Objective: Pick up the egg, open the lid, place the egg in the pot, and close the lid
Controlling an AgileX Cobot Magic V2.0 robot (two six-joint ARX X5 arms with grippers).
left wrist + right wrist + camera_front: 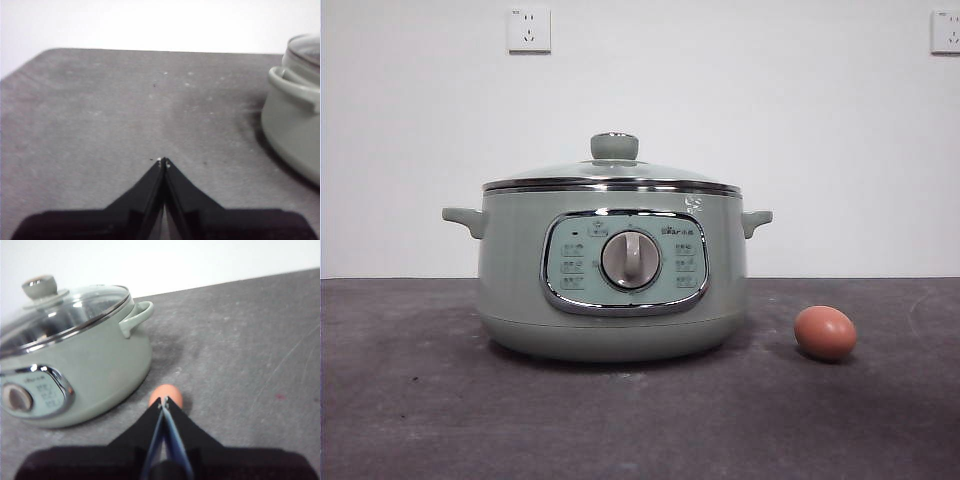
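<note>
The pot (pixel 612 275) is seen standing at the middle of the dark grey desk (pixel 410 410) in the front view, its control panel (pixel 625 262) and grey dial (pixel 630 260) turned toward the camera. The lid (pixel 612 176) is seated on the pot's rim, with its pale green knob (pixel 614 146) at 12 o'clock. The egg (pixel 825 332) is found lying on the desk at about 4 o'clock from the pot, near it but apart from it.

In the right wrist view, the right claw (pixel 163 401) is shown with its jaws pressed together, nothing between them, well back from the egg (pixel 166 393), which lies beside the pot (pixel 75 375).

In the left wrist view, the left claw (pixel 163 162) is likewise pressed together and empty, held over bare desk (pixel 100 110), with a side handle (pixel 292 87) of the pot glimpsed at one edge.

Two wall sockets (pixel 529 29) are seen on the white wall.
</note>
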